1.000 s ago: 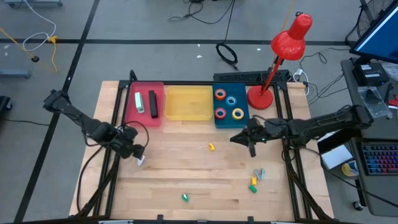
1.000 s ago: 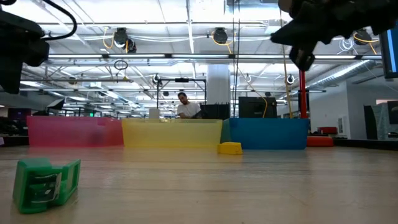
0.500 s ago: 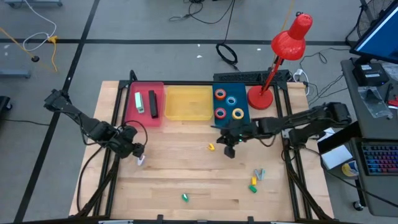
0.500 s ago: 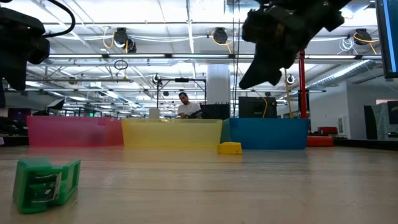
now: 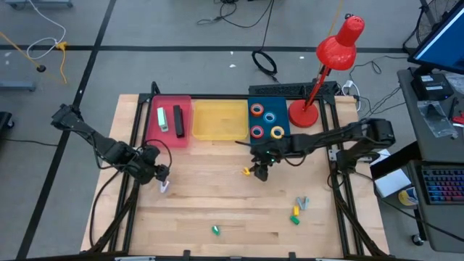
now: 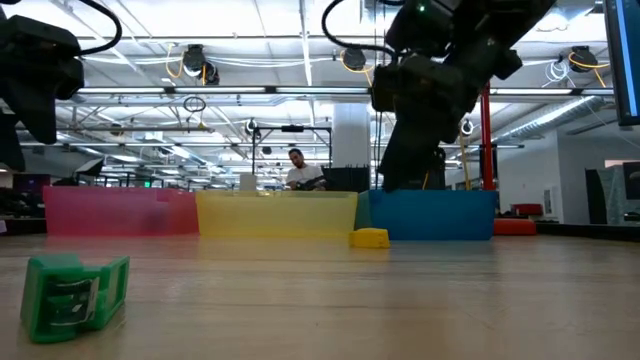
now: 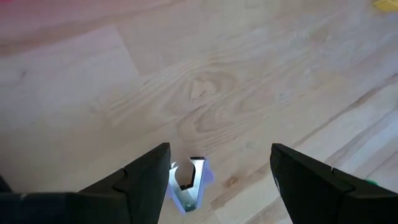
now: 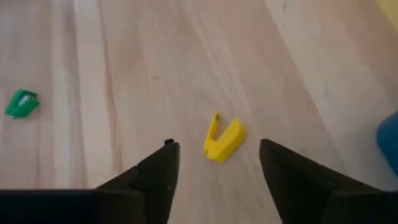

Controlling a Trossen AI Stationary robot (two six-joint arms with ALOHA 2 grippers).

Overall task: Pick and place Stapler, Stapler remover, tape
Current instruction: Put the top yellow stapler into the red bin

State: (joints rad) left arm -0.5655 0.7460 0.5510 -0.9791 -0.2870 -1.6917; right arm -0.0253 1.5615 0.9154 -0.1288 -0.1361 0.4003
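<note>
A yellow staple remover (image 5: pixel 246 171) (image 8: pixel 222 140) lies on the wooden table. My right gripper (image 5: pixel 259 172) (image 8: pixel 216 148) hovers open just above and to the right of it. My left gripper (image 5: pixel 161 176) (image 7: pixel 221 155) hangs open over a silver-blue staple remover (image 7: pixel 186 183) (image 5: pixel 164 187) at the table's left. Two staplers, a pale one (image 5: pixel 161 118) and a black one (image 5: pixel 178 121), lie in the pink bin (image 5: pixel 148 127). The blue bin (image 5: pixel 285 125) holds the tape rolls: orange-red (image 5: pixel 257 109), blue (image 5: pixel 270 117), red (image 5: pixel 257 132), yellow (image 5: pixel 277 133).
A yellow bin (image 5: pixel 220 119) stands between the pink and blue ones. A green staple remover (image 5: pixel 215 230) (image 6: pixel 75 290) lies near the front edge. Three more removers (image 5: pixel 297 209) lie at the front right. A red desk lamp (image 5: pixel 304 112) stands at the back right.
My right gripper has swept toward the table's left and down to the yellow staple remover, tipping its fingers more steeply downward. In the low view its tip has widened from a narrow point, so it has opened. The removers have stayed in place.
</note>
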